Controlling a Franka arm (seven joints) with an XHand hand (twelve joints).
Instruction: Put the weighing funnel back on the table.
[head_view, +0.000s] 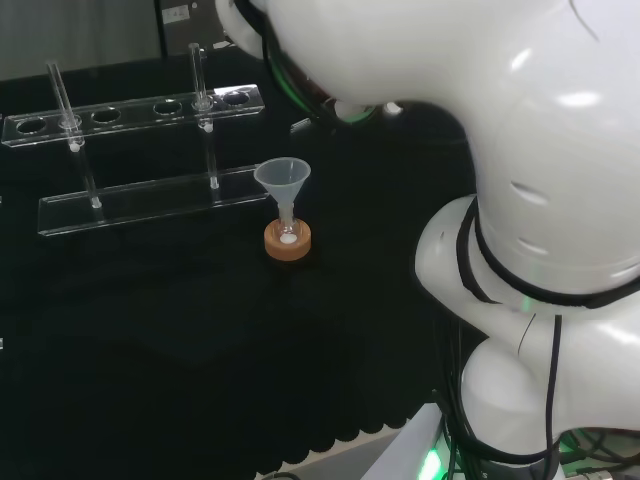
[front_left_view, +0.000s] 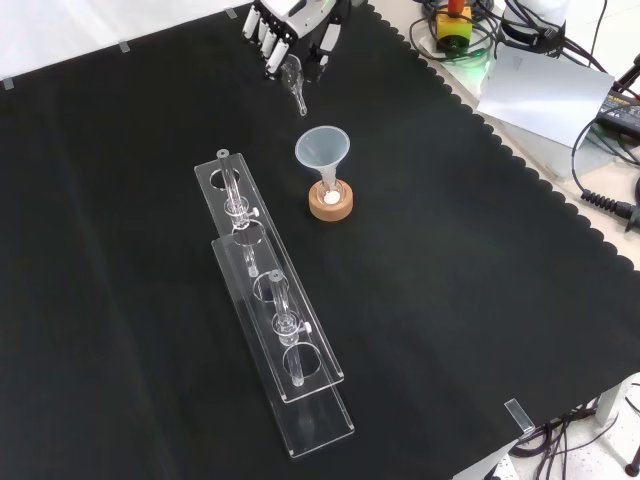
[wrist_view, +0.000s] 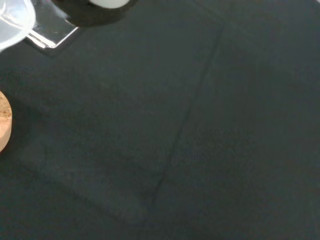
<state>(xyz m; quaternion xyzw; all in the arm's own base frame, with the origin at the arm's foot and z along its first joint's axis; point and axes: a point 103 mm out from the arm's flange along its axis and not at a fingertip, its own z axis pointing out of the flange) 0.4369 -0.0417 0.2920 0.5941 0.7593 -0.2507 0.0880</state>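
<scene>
While the small clear weighing funnel (front_left_view: 293, 78) was pinched by the black-and-white hand (front_left_view: 295, 25) near the front view's far edge of the black-clothed tabletop (front_left_view: 150, 300), an early release was judged likely to roll or crack it.

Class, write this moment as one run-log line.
hand: curled round weighing funnel | where: front view top, beyond funnel | task: not yet released
</scene>
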